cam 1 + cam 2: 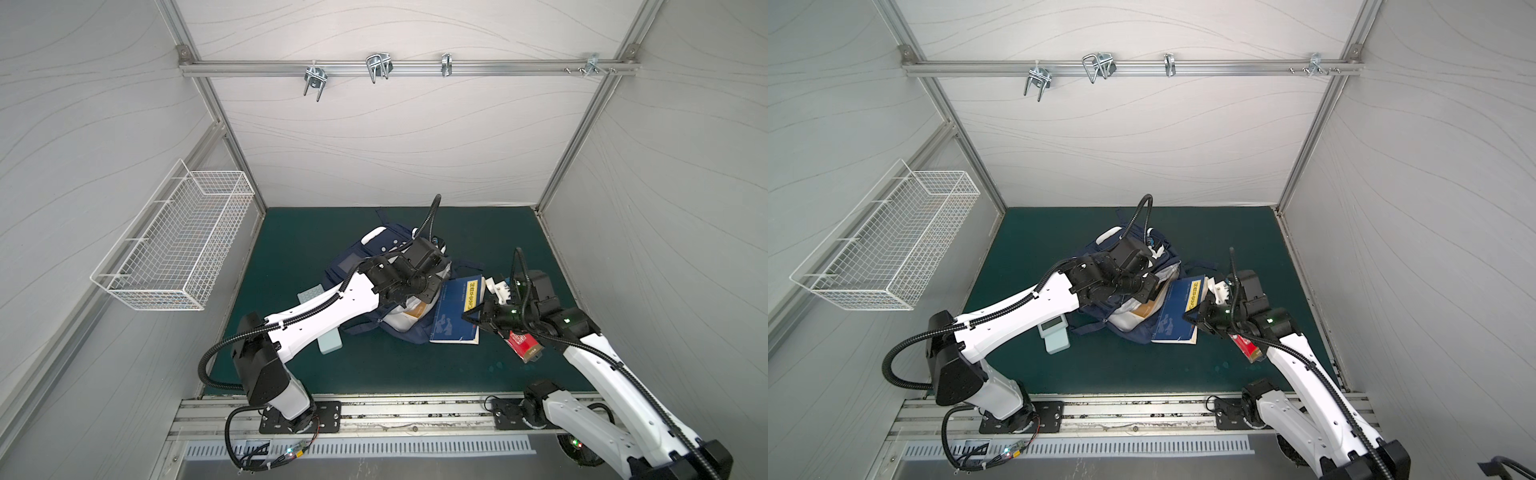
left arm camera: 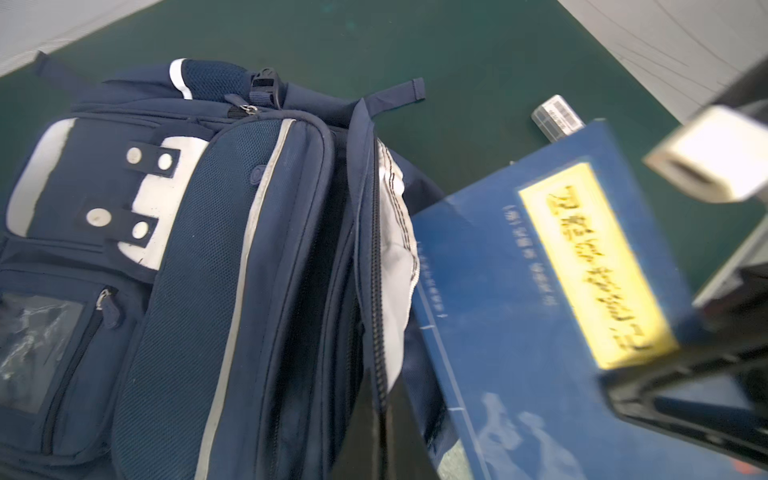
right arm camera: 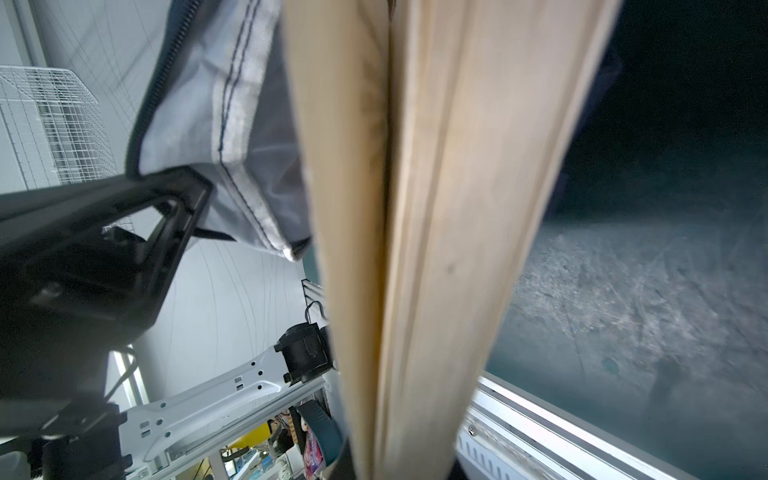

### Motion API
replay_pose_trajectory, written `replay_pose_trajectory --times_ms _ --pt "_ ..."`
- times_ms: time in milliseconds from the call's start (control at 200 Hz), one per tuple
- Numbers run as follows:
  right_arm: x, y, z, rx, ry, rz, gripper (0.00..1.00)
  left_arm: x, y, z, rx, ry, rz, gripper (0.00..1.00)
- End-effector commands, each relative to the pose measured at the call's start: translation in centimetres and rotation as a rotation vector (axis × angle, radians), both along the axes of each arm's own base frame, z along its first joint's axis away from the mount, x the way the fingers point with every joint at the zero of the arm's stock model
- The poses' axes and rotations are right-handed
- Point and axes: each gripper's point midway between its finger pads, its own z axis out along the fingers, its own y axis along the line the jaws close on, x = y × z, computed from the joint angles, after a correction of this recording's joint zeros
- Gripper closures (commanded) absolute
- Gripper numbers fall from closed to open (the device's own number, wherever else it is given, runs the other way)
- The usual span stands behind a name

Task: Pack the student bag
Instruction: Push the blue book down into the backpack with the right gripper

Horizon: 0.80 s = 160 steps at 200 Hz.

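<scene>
The student bag [image 1: 353, 266] [image 1: 1167, 266] lies on the green mat, navy with white stripes and a white patch, as the left wrist view [image 2: 232, 249] shows close up. My left gripper [image 1: 428, 291] [image 1: 1148, 291] [image 2: 384, 399] is shut on the zipper edge of the bag's mouth and holds the pale grey lining [image 3: 232, 124] up. My right gripper [image 1: 471, 316] [image 1: 1192, 318] [image 3: 399, 465] is shut on a blue book [image 1: 453, 311] [image 1: 1177, 311] [image 2: 540, 291] with a yellow label. The book leans against the bag's open mouth, and its page edges [image 3: 415, 208] fill the right wrist view. Something brown [image 1: 415, 311] shows inside the bag.
A pale green calculator [image 1: 330, 343] [image 1: 1054, 332] lies under my left arm. A red box [image 1: 523, 343] [image 1: 1250, 347] sits beneath my right arm. A small barcoded box [image 2: 557, 116] lies behind the book. A white wire basket [image 1: 178, 245] hangs on the left wall.
</scene>
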Motion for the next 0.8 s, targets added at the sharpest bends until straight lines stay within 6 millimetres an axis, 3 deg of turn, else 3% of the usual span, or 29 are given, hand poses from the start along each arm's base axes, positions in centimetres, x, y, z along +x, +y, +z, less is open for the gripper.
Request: replay_pose_trajectory --times_ms 0,375,735,795 --pt "2.9 2.1 2.4 0.136 -0.063 -0.040 1.00 0.0 -2.4 7.4 -0.236 -0.096 -0.045 1.00" --pt "9.5 5.7 -0.9 0.085 -0.144 -0.170 1.00 -0.1 -3.9 8.2 -0.368 -0.009 -0.042 1.00" --pt "12.3 10.3 -5.7 0.061 -0.129 -0.151 1.00 1.2 -4.2 8.8 -0.476 0.067 -0.013 1.00" --pt "12.2 10.6 -6.5 0.037 -0.104 -0.136 0.85 1.4 -4.0 8.5 -0.483 0.079 -0.004 1.00"
